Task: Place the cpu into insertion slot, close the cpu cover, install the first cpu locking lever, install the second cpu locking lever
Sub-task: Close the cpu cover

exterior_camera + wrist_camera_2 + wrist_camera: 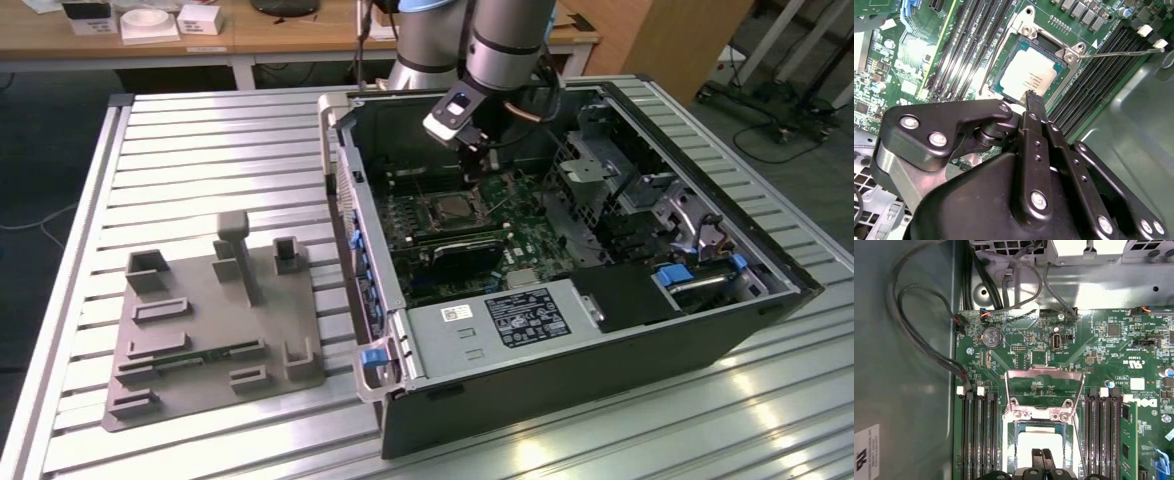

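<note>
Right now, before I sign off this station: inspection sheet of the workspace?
Surface: slatted metal table carrying the open computer case.
Job's things: cpu lies in the insertion slot; cpu cover swung open, off the chip; a locking lever sticks out sideways, not latched.
Clutter: grey fixture plate beside the case, on the exterior view's left.
Grippers: gripper inside the case, close above the cpu, fingers together, holding nothing; contact cannot be told.
Cables: grey leads loop inside the case beside the board.
Surroundings: wooden desk with white boxes behind the table.
</note>
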{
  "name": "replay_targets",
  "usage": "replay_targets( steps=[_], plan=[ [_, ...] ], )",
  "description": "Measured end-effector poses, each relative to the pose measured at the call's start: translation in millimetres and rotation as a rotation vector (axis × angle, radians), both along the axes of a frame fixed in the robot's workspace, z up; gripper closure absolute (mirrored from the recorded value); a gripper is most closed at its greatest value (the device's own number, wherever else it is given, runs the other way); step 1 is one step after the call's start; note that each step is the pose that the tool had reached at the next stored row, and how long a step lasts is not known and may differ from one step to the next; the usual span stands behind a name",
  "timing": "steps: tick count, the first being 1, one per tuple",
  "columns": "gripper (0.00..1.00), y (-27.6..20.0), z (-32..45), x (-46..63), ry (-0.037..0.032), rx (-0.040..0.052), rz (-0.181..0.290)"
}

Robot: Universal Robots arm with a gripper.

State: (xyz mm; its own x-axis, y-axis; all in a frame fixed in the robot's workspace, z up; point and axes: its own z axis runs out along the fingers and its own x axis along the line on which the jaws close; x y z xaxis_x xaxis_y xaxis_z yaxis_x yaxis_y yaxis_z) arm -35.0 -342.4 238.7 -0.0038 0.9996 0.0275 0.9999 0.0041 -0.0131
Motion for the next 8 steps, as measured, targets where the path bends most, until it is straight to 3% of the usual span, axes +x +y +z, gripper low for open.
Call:
replay_targets(
  steps=[8],
  plan=[
    [0.9,0.0,3.7,5.9,-0.0001,0.0002,0.0]
  ],
)
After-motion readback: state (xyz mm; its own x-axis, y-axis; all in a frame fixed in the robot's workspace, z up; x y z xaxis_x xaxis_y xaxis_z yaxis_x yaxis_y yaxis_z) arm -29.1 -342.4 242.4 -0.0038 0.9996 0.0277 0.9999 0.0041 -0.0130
